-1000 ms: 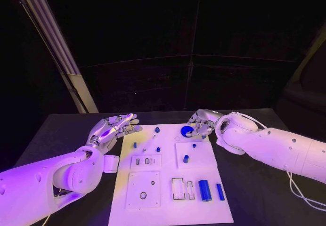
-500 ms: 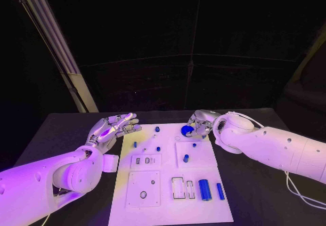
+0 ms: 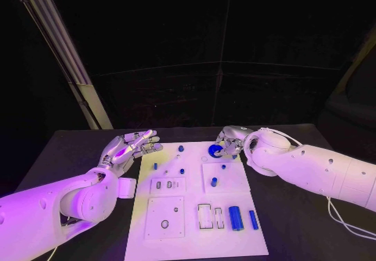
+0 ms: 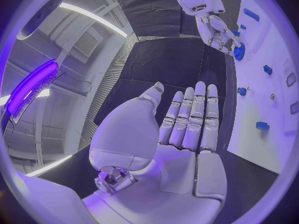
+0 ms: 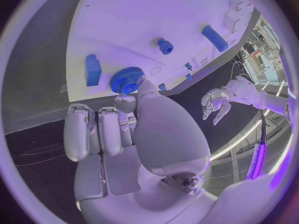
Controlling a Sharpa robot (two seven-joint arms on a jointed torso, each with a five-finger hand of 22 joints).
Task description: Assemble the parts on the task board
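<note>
Black table (image 3: 298, 217) is spanned by the white task board (image 3: 196, 239), at whose far right corner a blue gear (image 3: 215, 150) is pinched by the right hand (image 3: 232, 140), while the left hand (image 3: 129, 148) is held spread and empty beside the far left corner, farther from it.

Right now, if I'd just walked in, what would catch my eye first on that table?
Probably the white task board in the middle of the black table, dotted with small blue parts. At its far end the right hand pinches a round blue gear. Beside the board's far left corner, the left hand hovers with its fingers spread, holding nothing.
</note>
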